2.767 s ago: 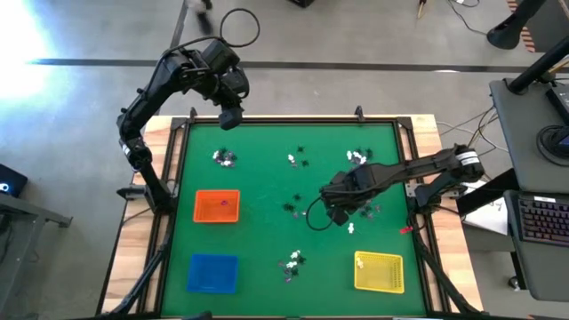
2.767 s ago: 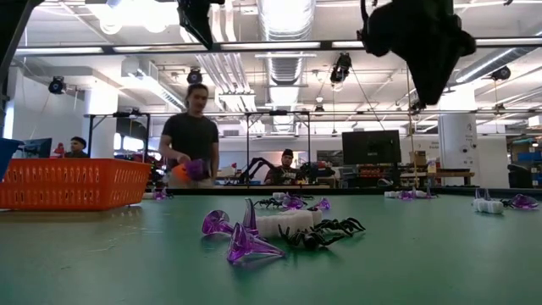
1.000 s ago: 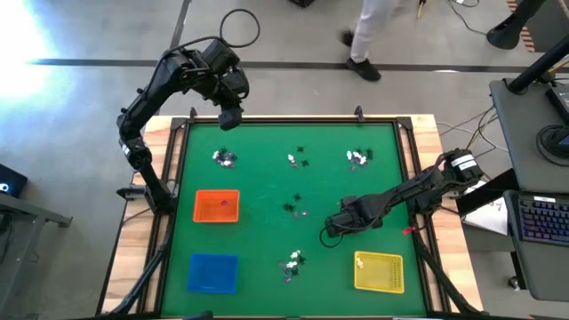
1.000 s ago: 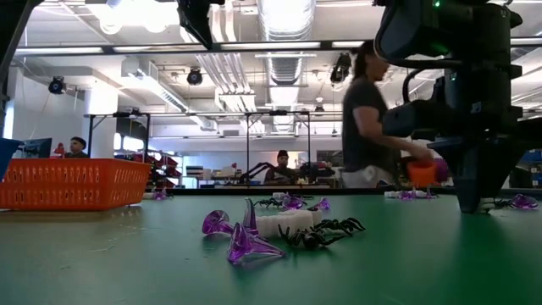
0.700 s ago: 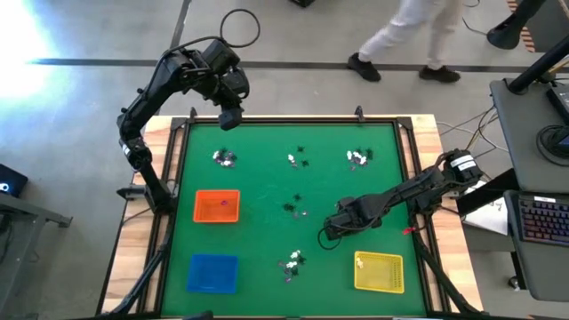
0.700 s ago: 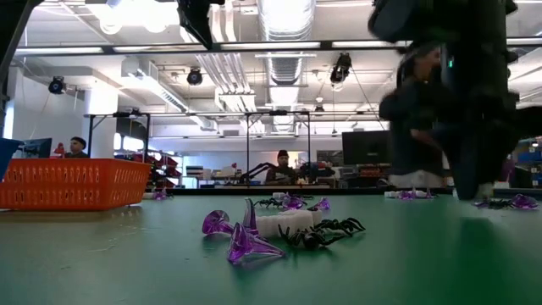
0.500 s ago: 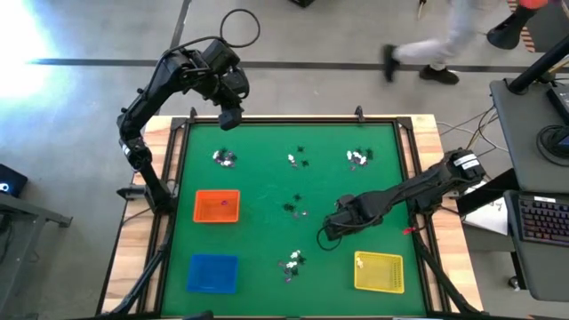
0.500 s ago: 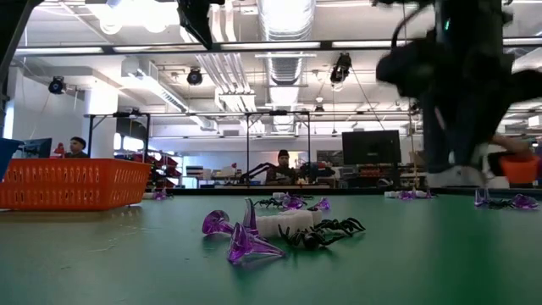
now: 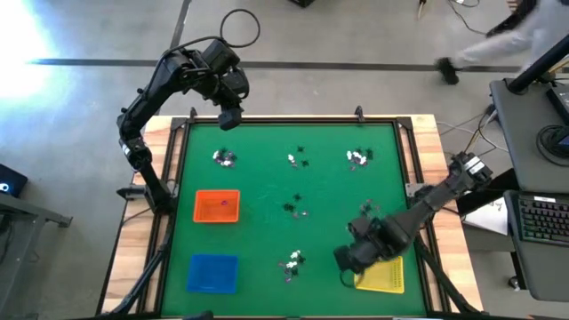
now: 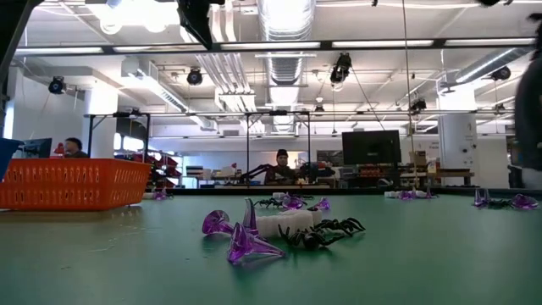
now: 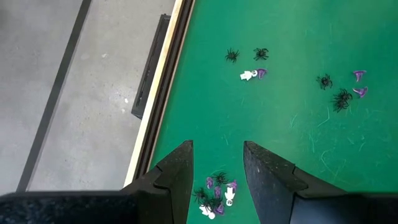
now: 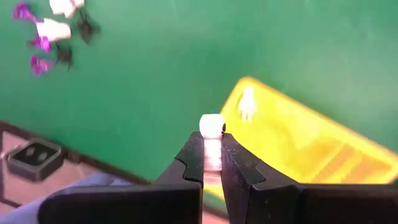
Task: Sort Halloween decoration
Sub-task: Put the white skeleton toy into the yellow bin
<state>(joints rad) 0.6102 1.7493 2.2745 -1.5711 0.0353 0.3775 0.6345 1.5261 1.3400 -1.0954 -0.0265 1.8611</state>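
The Halloween decoration lies in small heaps of white, black and purple trinkets on the green mat: at the far side [image 9: 224,158], [image 9: 298,160], [image 9: 358,158], in the middle [image 9: 296,209] and near the front [image 9: 292,262]. My right gripper [image 9: 347,260] hangs at the left edge of the yellow tray [image 9: 387,277], shut on a white trinket [image 12: 211,124]. Another white trinket [image 12: 247,106] lies in that tray. My left gripper [image 9: 229,118] waits open, high above the mat's far left corner, nothing between its fingers [image 11: 217,165]. My right gripper pinches the white trinket between its two fingertips [image 12: 194,152], and the trinket's rounded end [image 12: 211,123] sticks out past them. The fingers point steeply down from above. The trinket is lifted clear of the mat, beside the yellow tray's edge.
An orange tray [image 9: 217,206] sits at the mat's left and a blue tray [image 9: 212,272] at the near left. A raised dark frame [image 9: 293,122] borders the mat. In the low view the front heap [image 10: 271,229] lies close by.
My right gripper has risen from the mat near its middle and swung toward the near edge, to the yellow tray's left edge, turning a little at the wrist and staying shut on the white trinket. A person has walked past behind the table toward the right.
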